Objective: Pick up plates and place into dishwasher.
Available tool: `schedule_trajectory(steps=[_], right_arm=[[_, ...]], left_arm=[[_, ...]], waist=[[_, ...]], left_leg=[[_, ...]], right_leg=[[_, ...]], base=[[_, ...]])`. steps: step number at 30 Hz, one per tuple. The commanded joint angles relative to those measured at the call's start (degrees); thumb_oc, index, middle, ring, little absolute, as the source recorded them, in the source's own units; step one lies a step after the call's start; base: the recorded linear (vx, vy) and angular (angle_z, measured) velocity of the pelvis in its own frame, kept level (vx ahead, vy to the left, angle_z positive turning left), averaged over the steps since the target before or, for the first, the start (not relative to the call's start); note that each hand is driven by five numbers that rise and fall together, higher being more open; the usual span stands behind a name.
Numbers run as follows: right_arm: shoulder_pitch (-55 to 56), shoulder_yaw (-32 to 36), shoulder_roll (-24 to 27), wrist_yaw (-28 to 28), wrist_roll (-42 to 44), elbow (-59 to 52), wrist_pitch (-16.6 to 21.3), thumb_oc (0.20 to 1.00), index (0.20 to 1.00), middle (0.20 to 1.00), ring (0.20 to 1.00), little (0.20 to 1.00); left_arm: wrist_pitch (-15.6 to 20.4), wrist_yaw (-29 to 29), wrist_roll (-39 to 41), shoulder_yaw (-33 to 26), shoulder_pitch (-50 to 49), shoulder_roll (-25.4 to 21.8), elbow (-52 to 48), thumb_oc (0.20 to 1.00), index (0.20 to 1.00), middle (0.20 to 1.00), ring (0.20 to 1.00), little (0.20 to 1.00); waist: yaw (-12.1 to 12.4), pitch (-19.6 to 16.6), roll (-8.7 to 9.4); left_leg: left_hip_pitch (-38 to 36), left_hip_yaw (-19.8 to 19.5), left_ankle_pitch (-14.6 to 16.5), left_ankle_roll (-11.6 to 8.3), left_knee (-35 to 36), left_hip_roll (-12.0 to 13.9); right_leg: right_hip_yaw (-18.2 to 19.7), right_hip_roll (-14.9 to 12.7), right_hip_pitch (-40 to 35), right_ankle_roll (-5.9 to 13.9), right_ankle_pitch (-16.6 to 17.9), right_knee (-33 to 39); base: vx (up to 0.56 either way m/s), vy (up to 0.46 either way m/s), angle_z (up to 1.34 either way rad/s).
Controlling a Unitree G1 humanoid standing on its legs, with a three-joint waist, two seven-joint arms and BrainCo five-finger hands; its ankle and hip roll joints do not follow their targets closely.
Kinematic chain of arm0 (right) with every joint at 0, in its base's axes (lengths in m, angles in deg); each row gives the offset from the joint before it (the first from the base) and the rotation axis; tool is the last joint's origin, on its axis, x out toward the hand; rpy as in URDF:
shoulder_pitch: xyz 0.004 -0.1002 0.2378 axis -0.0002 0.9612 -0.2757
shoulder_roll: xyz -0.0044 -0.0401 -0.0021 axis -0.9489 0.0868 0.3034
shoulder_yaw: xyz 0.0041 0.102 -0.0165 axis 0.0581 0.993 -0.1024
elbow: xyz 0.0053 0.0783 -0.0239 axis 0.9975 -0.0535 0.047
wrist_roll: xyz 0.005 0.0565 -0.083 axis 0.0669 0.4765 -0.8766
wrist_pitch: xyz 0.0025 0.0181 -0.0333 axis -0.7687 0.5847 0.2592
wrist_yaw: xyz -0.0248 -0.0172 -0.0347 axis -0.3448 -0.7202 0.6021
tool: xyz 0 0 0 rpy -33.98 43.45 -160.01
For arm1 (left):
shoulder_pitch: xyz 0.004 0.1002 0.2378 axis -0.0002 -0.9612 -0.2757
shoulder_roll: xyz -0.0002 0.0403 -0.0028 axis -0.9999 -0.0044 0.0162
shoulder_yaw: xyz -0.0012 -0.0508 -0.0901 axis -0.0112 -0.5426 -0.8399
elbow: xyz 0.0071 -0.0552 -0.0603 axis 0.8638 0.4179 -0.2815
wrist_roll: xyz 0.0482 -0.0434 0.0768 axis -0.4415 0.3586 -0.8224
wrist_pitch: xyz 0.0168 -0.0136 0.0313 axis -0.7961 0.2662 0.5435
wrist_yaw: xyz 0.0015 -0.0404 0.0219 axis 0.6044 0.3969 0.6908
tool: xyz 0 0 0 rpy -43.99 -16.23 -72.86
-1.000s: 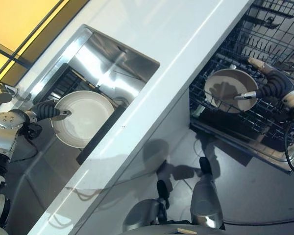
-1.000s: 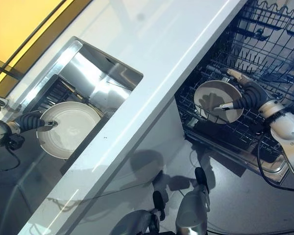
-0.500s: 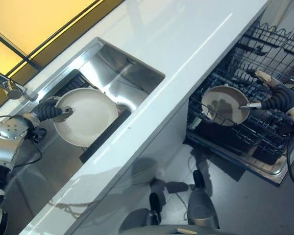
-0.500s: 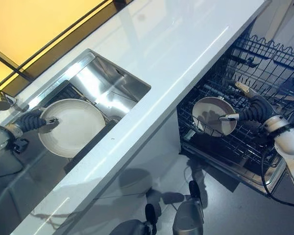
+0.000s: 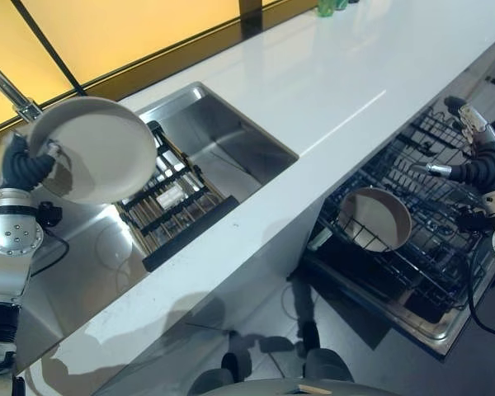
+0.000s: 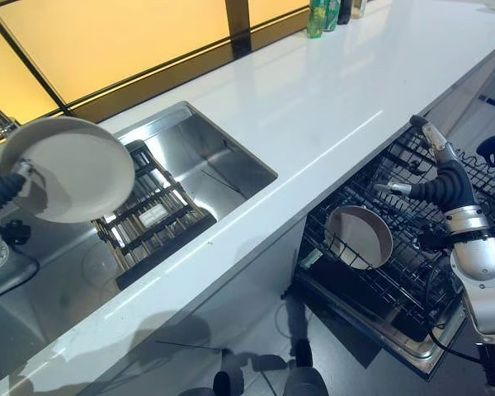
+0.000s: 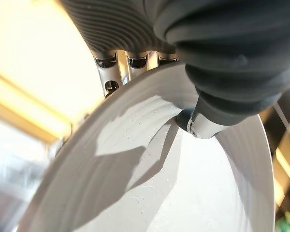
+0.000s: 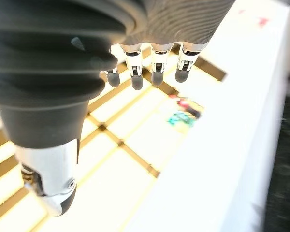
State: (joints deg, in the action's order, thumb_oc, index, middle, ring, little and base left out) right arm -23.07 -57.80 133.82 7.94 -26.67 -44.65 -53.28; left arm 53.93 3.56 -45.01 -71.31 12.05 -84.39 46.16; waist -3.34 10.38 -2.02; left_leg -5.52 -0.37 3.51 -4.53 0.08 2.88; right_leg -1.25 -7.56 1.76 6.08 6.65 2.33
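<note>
Plates: one (image 5: 373,218) already stands in the dishwasher rack (image 5: 412,247) below my empty, open right hand (image 5: 470,165); my left hand (image 5: 33,165) pinches another plate (image 5: 95,148) above the sink (image 5: 223,140).

The left hand's fingers (image 7: 110,77) pass behind the raised plate (image 5: 95,148), their tips hidden by its rim. Bottles (image 6: 326,12) at the worktop's (image 6: 313,107) far edge are cut off. The dishwasher rack (image 5: 433,247) runs under the worktop, its inner part concealed.
</note>
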Motion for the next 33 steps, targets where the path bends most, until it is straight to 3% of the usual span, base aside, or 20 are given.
schedule_trajectory(steps=[1, 5, 10, 19, 30, 33], right_arm=[[-6.58, -2.96, -0.71, -2.65, 2.52, -4.9, 4.99, 1.0, 1.0, 1.0, 1.0, 1.0], [-11.58, -7.73, -2.45, -1.51, 3.07, -8.15, 4.88, 1.0, 1.0, 1.0, 1.0, 1.0], [-16.26, -14.49, -7.06, 4.36, 8.57, -10.71, 3.24, 1.0, 1.0, 1.0, 1.0, 1.0], [-23.33, -29.54, -15.79, 5.49, 7.88, -10.56, 0.28, 1.0, 1.0, 1.0, 1.0, 1.0], [-24.49, -33.43, -16.57, 3.63, 9.72, -11.49, 0.09, 1.0, 1.0, 1.0, 1.0, 1.0], [-24.71, -33.74, -16.38, 3.37, 11.36, -11.07, 0.33, 1.0, 1.0, 1.0, 1.0, 1.0]], left_arm=[[5.76, 8.21, -3.78, -1.56, 3.04, -1.81, -3.93, 0.2, 0.2, 0.2, 0.2, 0.2], [8.99, 11.6, -8.2, 0.93, 4.71, -0.09, -8.13, 0.2, 0.2, 0.2, 0.2, 0.2], [13.47, 12.43, -11.39, 6.93, 7.66, 4.97, -15.08, 0.2, 0.2, 0.2, 0.2, 0.2], [16.83, 11.73, -14.96, 20.02, 12.69, 15.01, -21.62, 0.2, 0.2, 0.2, 0.2, 0.2], [25.05, 8.26, -19.55, 25.54, 14.27, 13.78, -31.44, 0.2, 0.2, 0.2, 0.2, 0.2], [25.42, 8.82, -19.25, 26.49, 15.12, 12.33, -32.37, 0.2, 0.2, 0.2, 0.2, 0.2]], waist=[[1.35, -4.89, 1.46], [2.54, -6.24, 1.84], [4.12, -7.72, 2.38], [6.58, -8.52, 3.35], [7.2, -8.64, 3.26], [6.96, -8.77, 2.98]], left_leg=[[4.68, -1.18, -0.23, 2.03, -1.77, -1.68], [4.32, -1.69, -0.52, 1.8, -1.28, -1.52], [4.17, -2.91, -0.73, 1.71, -1.08, -1.44], [3.88, -4.62, -1.22, 1.48, -0.46, -1.42], [4.04, -4.52, -1.16, 1.29, -0.29, -1.26], [3.98, -4.39, -1.16, 1.29, -0.4, -1.28]], right_leg=[[-1.24, 1.04, -1.86, 0.12, -11.01, -8.32], [-1.97, 1.18, -2.82, 0.06, -11.12, -7.9], [-3.06, 1.7, -3.63, -0.34, -11.67, -8.12], [-5.27, 1.95, -5.1, -0.51, -12.08, -7.73], [-5.94, 1.93, -5.27, -0.46, -11.96, -7.19], [-5.61, 1.9, -5.28, -0.43, -11.85, -7.12]], base=[[0.01, -0.035, 0.02], [0.01, -0.025, 0.04], [0.0, -0.03, 0.09], [-0.02, -0.042, 0.11], [-0.01, -0.025, 0.05], [0.0, 0.0, 0.0]])
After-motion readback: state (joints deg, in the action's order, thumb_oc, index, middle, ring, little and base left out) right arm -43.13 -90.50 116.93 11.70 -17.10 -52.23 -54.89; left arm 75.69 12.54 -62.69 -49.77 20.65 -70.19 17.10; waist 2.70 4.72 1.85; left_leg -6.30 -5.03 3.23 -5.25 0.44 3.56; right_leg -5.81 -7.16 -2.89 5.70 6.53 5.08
